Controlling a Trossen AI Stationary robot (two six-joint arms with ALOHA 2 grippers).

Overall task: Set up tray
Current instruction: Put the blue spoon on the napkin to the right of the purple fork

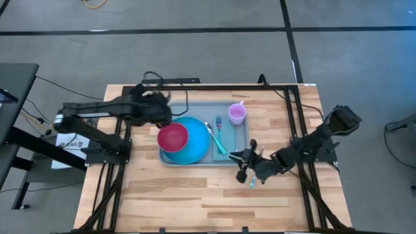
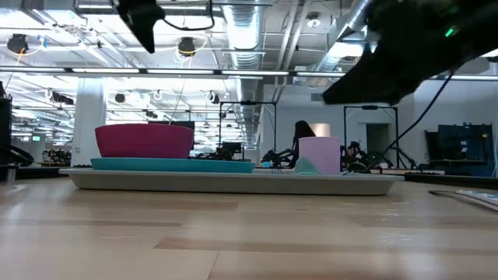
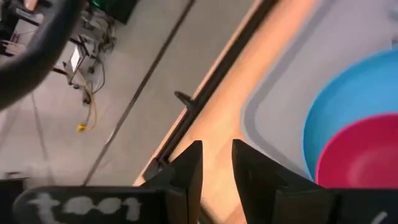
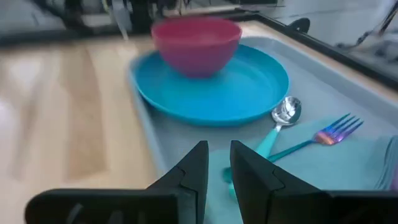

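The tray (image 1: 201, 159) lies mid-table with 1 bowl (image 1: 173, 137) on its plate (image 1: 195, 151) — the right gripper (image 4: 217, 163), nearly closed and empty, is best brought down to the spoon (image 4: 278, 124) to straighten it.

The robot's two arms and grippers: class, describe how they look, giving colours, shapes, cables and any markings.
Both arms are dark, jointed and slender, with black cables trailing from them across the table frame. The left gripper and right gripper each have two flat, black, wedge-shaped fingers. The left wrist carries a strip of white hand-lettered marking. A small green light glows on an arm in the low view.
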